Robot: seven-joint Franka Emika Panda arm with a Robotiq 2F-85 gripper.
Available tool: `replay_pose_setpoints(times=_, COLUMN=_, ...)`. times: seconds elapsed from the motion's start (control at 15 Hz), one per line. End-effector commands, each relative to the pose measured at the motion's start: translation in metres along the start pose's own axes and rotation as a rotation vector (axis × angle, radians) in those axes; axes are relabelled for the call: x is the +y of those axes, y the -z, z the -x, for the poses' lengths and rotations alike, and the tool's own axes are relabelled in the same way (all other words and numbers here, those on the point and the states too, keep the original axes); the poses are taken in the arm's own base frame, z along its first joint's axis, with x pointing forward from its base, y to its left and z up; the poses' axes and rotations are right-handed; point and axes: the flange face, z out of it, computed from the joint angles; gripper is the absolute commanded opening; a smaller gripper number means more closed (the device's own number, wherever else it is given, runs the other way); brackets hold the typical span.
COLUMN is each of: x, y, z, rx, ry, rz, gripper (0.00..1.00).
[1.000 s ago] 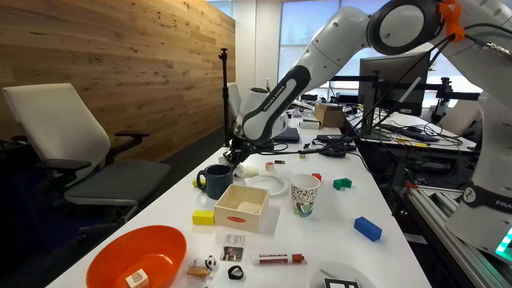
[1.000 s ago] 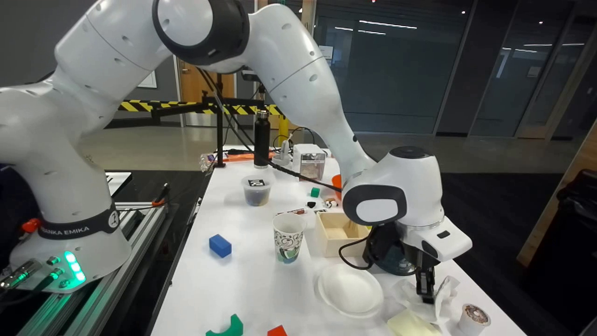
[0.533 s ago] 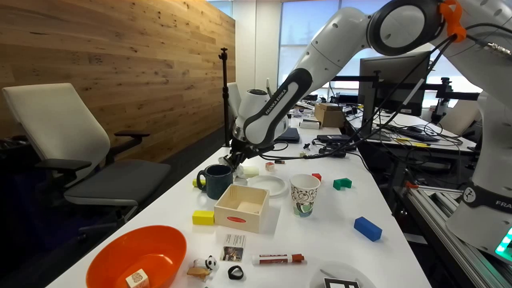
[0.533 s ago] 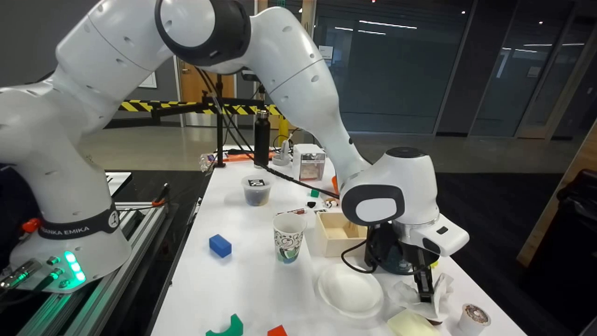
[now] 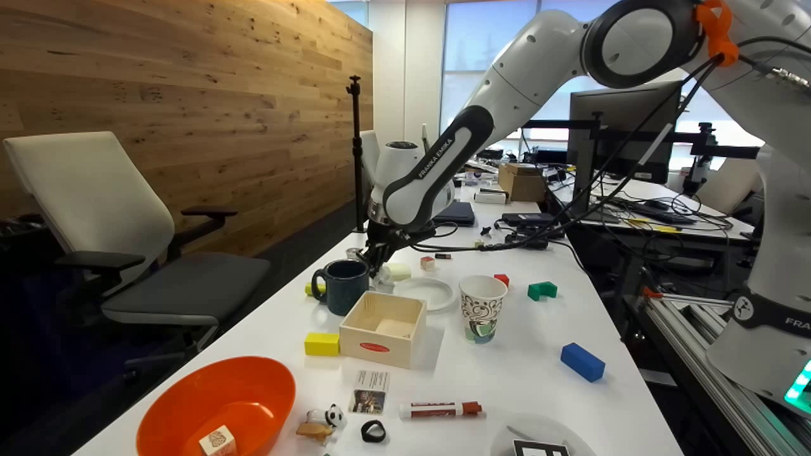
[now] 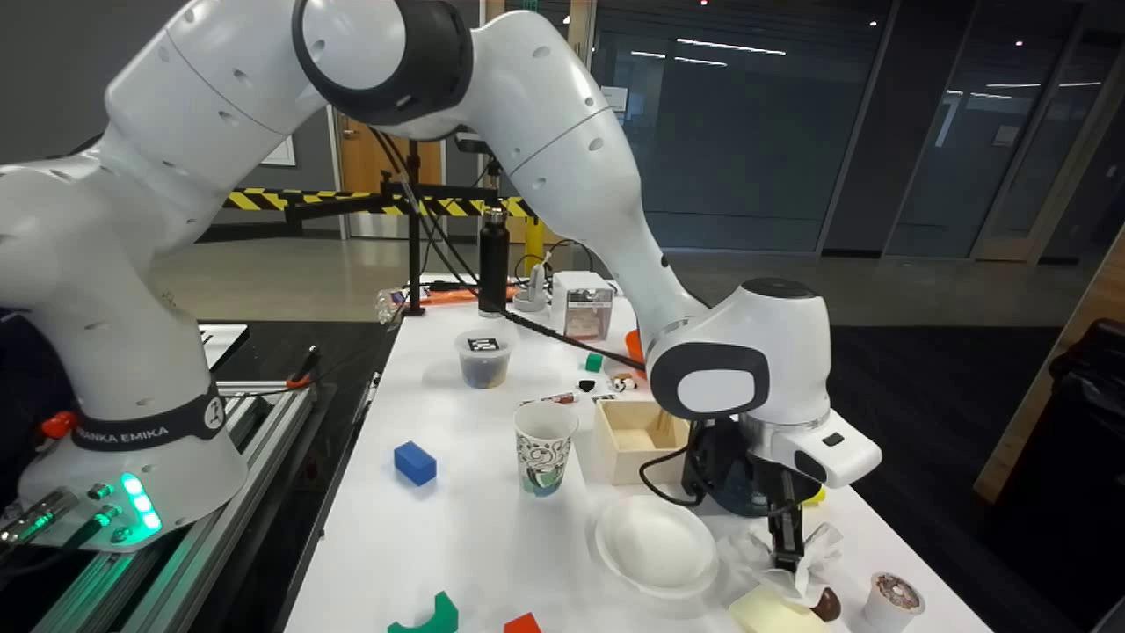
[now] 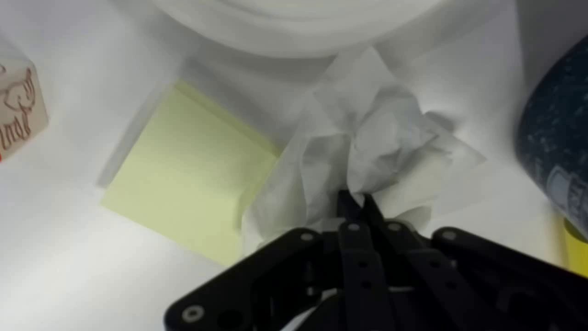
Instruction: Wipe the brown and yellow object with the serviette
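- Serviette (image 7: 390, 133), white & crumpled, mid wrist view; a fold nipped btwn the tips of the gripper (image 7: 358, 202), jaws together on it, paper fanning out above & to both sides.
- In an exterior view that's lower R of frame: gripper pointing down, tips in the paper's folds.
- Brown object (image 6: 826, 605) peeks out at serviette's lower R edge there, below & R of the tips; touching the paper or not, can't tell.
- Small white tub (image 6: 892, 605) w/ patterned lid: next along, lower R of frame, apart from brown object.
- White table (image 7: 59, 230), wrist view, L to R: cube (image 7: 20, 105) w/ a drawing at L edge; pale yellow note pad (image 7: 193, 179) L of centre, R side overlapped by serviette; white plate (image 7: 298, 37) top centre; dark speckled mug (image 7: 560, 138) at R edge; yellow block (image 7: 576, 248) lower R, by the mug.
- Table cont'd, in an exterior view, L to R: orange bowl (image 5: 203, 392) lower L w/ wood cube (image 5: 218, 440) inside; another yellow block (image 5: 322, 344) L of centre, just beside wooden box (image 5: 389, 353); patterned paper cup (image 5: 483, 310) R of box; blue block (image 5: 583, 362) farther R, well apart.
- Room, in an exterior view, L to R: office chair (image 5: 184, 288), L side of frame; plank wall (image 5: 190, 114), upper L; black pole (image 5: 356, 158), upper centre; bright window (image 5: 488, 44) past it; dark monitor (image 5: 624, 136), upper R.
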Motion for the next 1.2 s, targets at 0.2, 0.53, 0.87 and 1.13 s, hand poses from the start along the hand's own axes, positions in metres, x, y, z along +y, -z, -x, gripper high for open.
replay_pose_setpoints(times=0.2, x=0.003, y=0.009, z=-0.012, rx=-0.13, ry=-0.173, rz=-0.016, gripper=0.01)
replay_pose_setpoints(times=0.53, x=-0.01, y=0.037, z=-0.036, rx=-0.015, ry=-0.229, rz=-0.097, gripper=0.01)
replay_pose_setpoints(times=0.87, x=0.003, y=0.055, z=-0.063, rx=0.037, ry=-0.304, rz=-0.086, gripper=0.01)
replay_pose_setpoints(times=1.13, x=0.027, y=0.049, z=-0.066, rx=0.047, ry=-0.338, rz=-0.045, gripper=0.01)
